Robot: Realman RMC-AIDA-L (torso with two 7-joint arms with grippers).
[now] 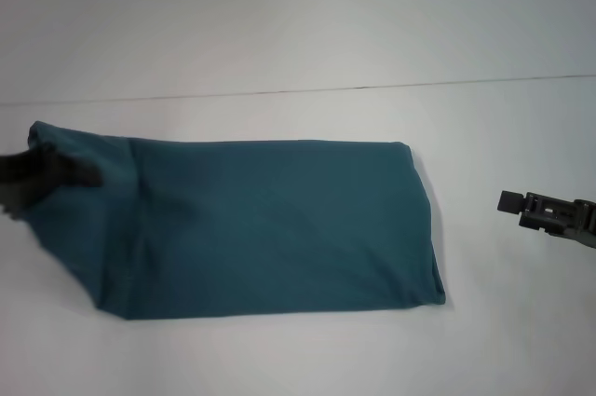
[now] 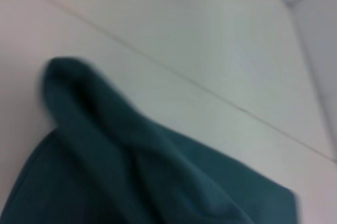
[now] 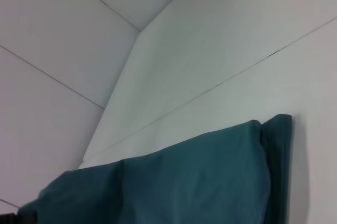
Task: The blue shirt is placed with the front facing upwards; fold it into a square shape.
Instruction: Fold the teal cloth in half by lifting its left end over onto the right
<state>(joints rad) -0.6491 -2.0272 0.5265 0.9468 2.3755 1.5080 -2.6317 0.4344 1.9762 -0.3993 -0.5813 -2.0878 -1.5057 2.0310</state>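
The blue shirt [image 1: 270, 224] lies on the white table as a long teal band, plain side up, with no print showing. Its left end is bunched and raised where my left gripper [image 1: 51, 175], a dark blurred shape, is shut on the cloth. In the left wrist view that raised fold of the shirt [image 2: 121, 155] fills the lower part of the picture. My right gripper [image 1: 512, 202] hovers over bare table to the right of the shirt, apart from it. The right wrist view shows the shirt's right end [image 3: 210, 176] lying flat.
A white table [image 1: 298, 42] carries the shirt, with a thin dark seam [image 1: 279, 92] running across behind it. Bare white surface lies in front of the shirt and on both sides of it.
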